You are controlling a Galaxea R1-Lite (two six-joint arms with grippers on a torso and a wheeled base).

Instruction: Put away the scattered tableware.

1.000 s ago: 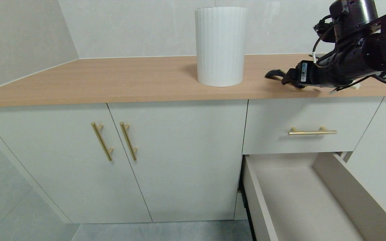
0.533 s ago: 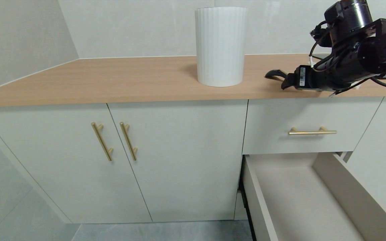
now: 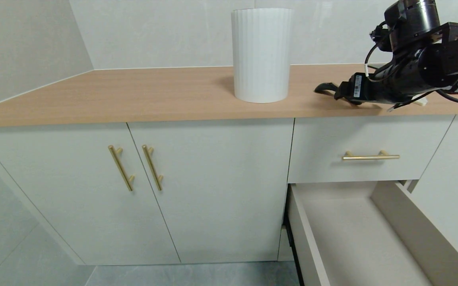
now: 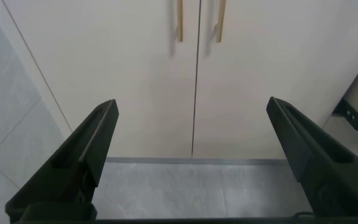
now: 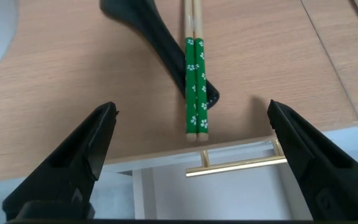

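While the right tool (image 5: pixel 191 106) faces them spread wide, the 2 chopsticks (image 5: pixel 194 68) look light, stiff, slippery; pinch both mid-length.

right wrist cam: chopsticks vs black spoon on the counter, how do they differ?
The pair of wooden chopsticks with green flowered ends is thin, straight and two-toned; the black spoon is broader, curved and one colour. The chopsticks point squarely at the counter's front edge; the spoon lies at an angle, its handle crossing under them. Both lie on the wooden countertop.
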